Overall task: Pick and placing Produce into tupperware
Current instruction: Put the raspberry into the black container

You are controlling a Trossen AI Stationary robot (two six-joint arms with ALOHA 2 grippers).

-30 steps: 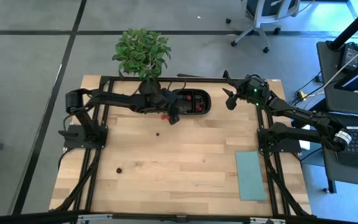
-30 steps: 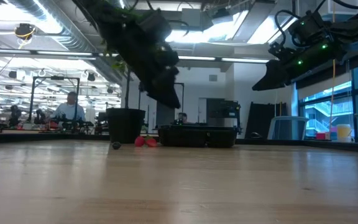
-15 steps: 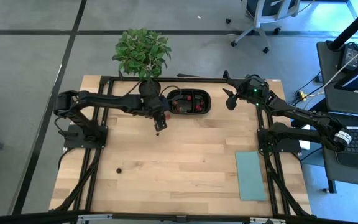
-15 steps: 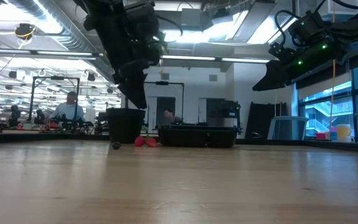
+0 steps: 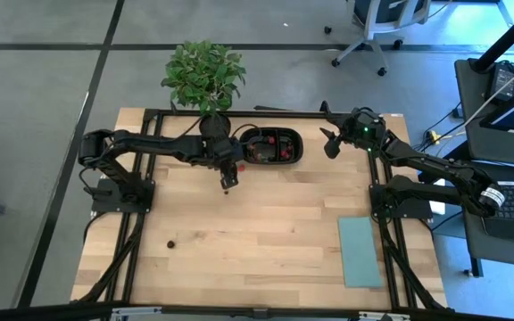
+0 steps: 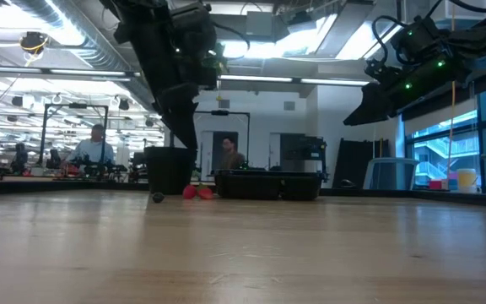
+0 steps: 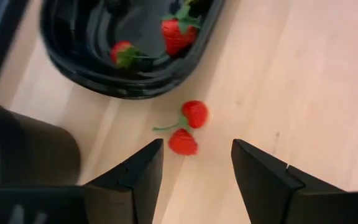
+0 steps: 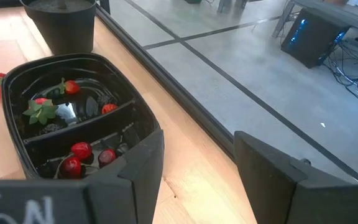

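The black oval tray [image 5: 272, 147] stands near the table's far edge and holds several red and dark pieces [image 8: 73, 149] in both compartments. Two red berries [image 7: 194, 114] [image 7: 183, 142] lie on the wood just outside the tray's rim. A dark berry [image 5: 169, 242] lies alone toward the near left. My left gripper [image 5: 227, 181] [image 7: 197, 149] hangs open above the table beside the tray's left end, its fingers pointing down, with the two loose red berries ahead of them. My right gripper [image 5: 328, 143] [image 8: 199, 140] waits open in the air to the right of the tray.
A leafy potted plant [image 5: 203, 76] stands in a dark pot [image 5: 212, 123] at the far edge, close behind my left gripper. A pale teal rectangle [image 5: 360, 251] lies near the right near corner. In the low view, people show in the room beyond the table.
My left gripper has drawn back from the tray's near-left rim, moving toward the table's left and a little toward its near edge, and has turned about. It is still moving slowly. The right arm has kept still.
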